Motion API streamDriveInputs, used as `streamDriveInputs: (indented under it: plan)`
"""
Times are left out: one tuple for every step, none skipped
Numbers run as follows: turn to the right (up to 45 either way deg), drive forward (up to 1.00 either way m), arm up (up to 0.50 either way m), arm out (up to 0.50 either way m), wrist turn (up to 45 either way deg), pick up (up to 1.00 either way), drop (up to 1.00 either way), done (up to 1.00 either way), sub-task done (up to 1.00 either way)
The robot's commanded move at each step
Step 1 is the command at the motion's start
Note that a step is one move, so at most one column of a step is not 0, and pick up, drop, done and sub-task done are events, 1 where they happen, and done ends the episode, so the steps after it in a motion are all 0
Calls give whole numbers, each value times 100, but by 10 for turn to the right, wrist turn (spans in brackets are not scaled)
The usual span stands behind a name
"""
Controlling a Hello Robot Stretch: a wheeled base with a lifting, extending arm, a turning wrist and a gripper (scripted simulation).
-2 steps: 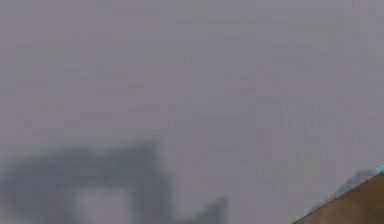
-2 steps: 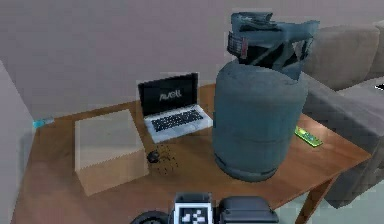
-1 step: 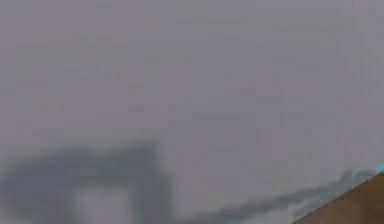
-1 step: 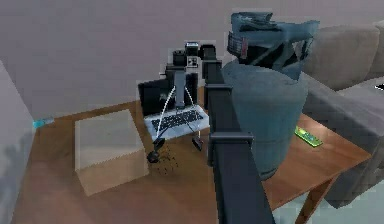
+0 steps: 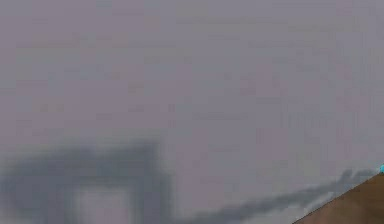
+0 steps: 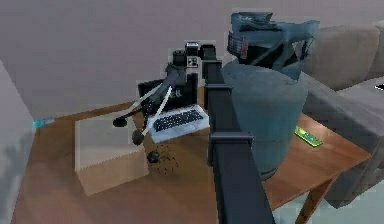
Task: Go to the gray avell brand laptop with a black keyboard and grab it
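**Drive looks done, grab not confirmed**

The getting-there part looks finished to me; the robot is parked right beside the wooden desk [image 6: 55,160], and the arm [image 6: 235,160] reaches out across it toward the laptop [image 6: 182,121]; that's a gray laptop with its lid up, dark screen, keyboard facing the robot, lying flat on the desk between a tan box [image 6: 100,150] and a big blue-gray bin [image 6: 265,110].

The end effector [image 6: 132,125] sits right at the laptop, fingers pointing down toward the arm side view's left; with the laptop on the desk behind it I honestly can't tell whether it has hold of anything, or whether it's touching the machine at all.

So my read: approach done, reach more or less lined up, actual grab and lift left to do, since the laptop rests on the desk and isn't hanging clear.

Forward view is a plain gray wall [image 5: 200,80] with a wooden corner [image 5: 355,205] at lower right; a sofa [image 6: 345,70] sits past the bin.
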Motion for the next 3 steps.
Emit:
streamDriveInputs:
  plan:
    - [0,0,0,0,450,0,0,0,0]
    - [0,0,0,0,420,0,0,0,0]
    - [0,0,-30,0,0,0,0,0,0]
